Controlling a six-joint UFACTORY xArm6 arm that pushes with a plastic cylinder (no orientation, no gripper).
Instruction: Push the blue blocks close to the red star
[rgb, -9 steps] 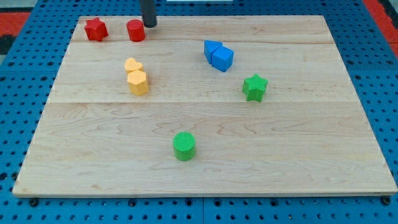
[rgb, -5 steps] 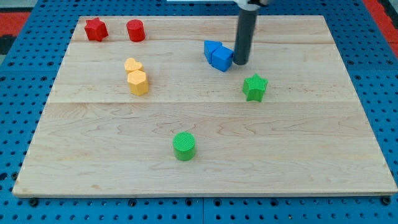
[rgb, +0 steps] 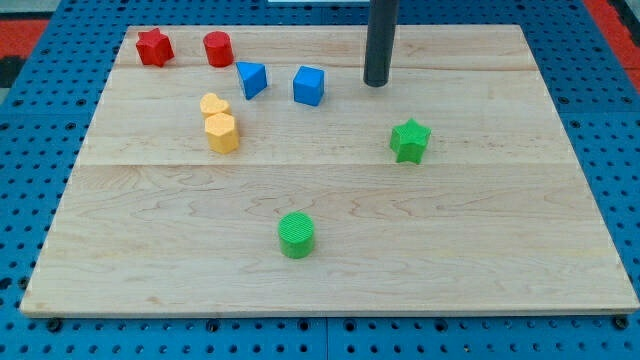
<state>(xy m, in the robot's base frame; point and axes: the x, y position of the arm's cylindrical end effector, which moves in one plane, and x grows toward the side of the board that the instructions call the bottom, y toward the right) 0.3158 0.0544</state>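
Observation:
The red star (rgb: 153, 47) lies at the board's top left corner. Two blue blocks lie apart near the top middle: a wedge-like blue block (rgb: 251, 79) just right of and below the red cylinder (rgb: 218, 48), and a blue cube (rgb: 309, 86) to its right. My tip (rgb: 376, 83) stands to the right of the blue cube, a short gap away, touching no block.
A yellow heart (rgb: 213, 105) and a yellow hexagonal block (rgb: 221, 132) sit together left of centre. A green star (rgb: 409, 140) lies at the right of centre. A green cylinder (rgb: 296, 235) lies near the bottom middle. The wooden board (rgb: 480, 250) rests on blue pegboard.
My tip came from beside the red cylinder to the right of the blue pair. The two blue blocks slid left and separated. My tip now stands slightly higher in the view.

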